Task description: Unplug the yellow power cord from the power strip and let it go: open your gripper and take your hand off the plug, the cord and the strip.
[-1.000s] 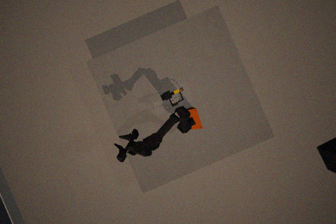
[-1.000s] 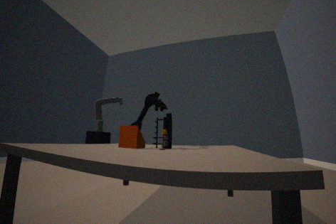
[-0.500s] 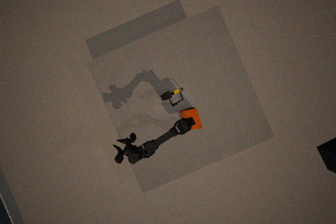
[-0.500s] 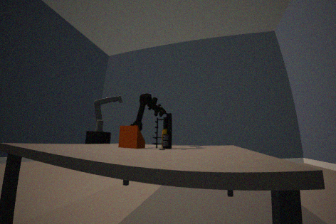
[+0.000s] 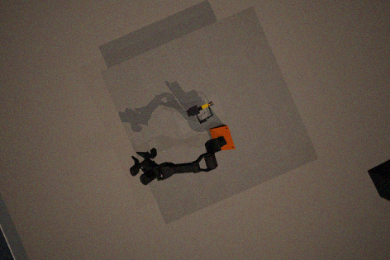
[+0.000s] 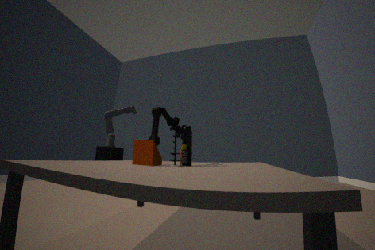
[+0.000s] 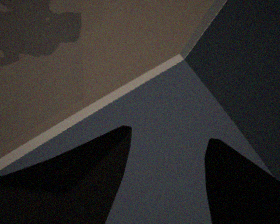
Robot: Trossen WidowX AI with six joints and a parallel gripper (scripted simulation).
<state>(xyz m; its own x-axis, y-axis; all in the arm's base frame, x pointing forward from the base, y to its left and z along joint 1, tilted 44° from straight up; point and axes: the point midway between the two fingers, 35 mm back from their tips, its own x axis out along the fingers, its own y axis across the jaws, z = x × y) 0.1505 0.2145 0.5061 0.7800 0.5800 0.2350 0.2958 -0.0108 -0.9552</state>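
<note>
Off the table's [image 5: 264, 92] edge, the claw [image 5: 138, 165] stands partly closed, gripping nothing.

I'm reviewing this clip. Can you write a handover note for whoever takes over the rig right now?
Pincer: partly open and holding nothing. The wrist view shows only wall and floor between its fingers. It is off to one side, well away from the power strip.
Things: the strip is on the table near the orange base block. The yellow plug sits at the strip and looks still plugged in.
Done: nothing visible yet.
Left: reach the plug, grip it, pull it out, open the pincer and withdraw.
</note>
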